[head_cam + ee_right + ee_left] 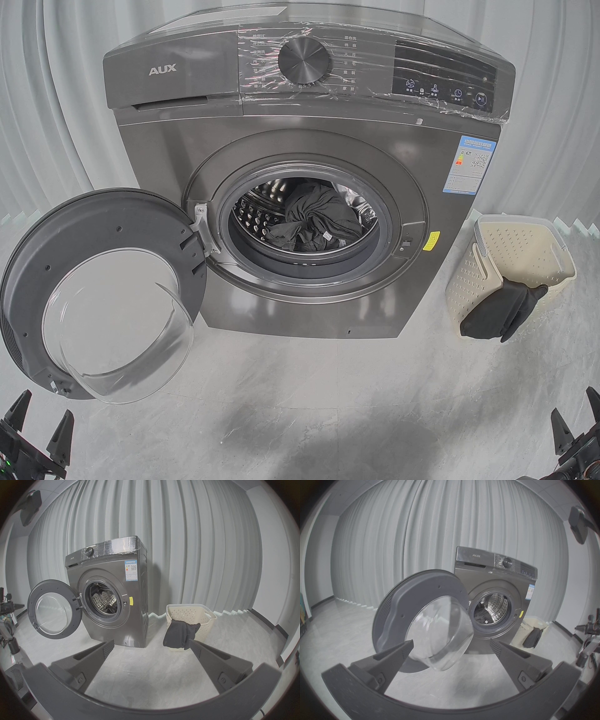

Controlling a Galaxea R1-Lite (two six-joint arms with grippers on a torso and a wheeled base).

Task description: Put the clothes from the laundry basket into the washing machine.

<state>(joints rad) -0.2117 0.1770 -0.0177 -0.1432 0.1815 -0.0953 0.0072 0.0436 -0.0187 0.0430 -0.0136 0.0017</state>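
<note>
1. The washing machine [300, 125] has its round door [94, 225] swung wide open on the left.
2. Dark clothes [319, 219] lie in the drum. Their back part is hidden.
3. The laundry basket [531, 244] sits on the floor just right of the machine. One dark cloth [503, 310] hangs over its front rim.
4. The left gripper [46, 404] and right gripper [572, 401] are cut off at the bottom edge, with jaws spread, well apart from the clothes.
</note>
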